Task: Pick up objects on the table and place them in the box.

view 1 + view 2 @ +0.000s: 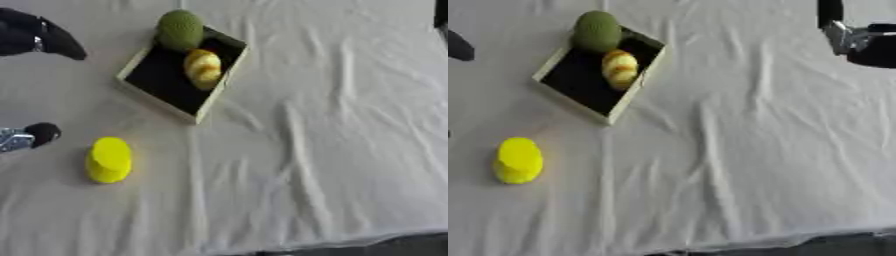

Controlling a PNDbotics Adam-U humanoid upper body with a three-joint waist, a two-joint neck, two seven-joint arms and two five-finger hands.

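Your left hand (39, 134) showed too little to tell its state; the yellow cup (108, 159) just right of it looked light and rigid, best taken by its sides.

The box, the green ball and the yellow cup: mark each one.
box (166, 80), left eye view, on its dark floor.
green ball (180, 29), left eye view, on its middle.
yellow cup (109, 159), left eye view, on its side.
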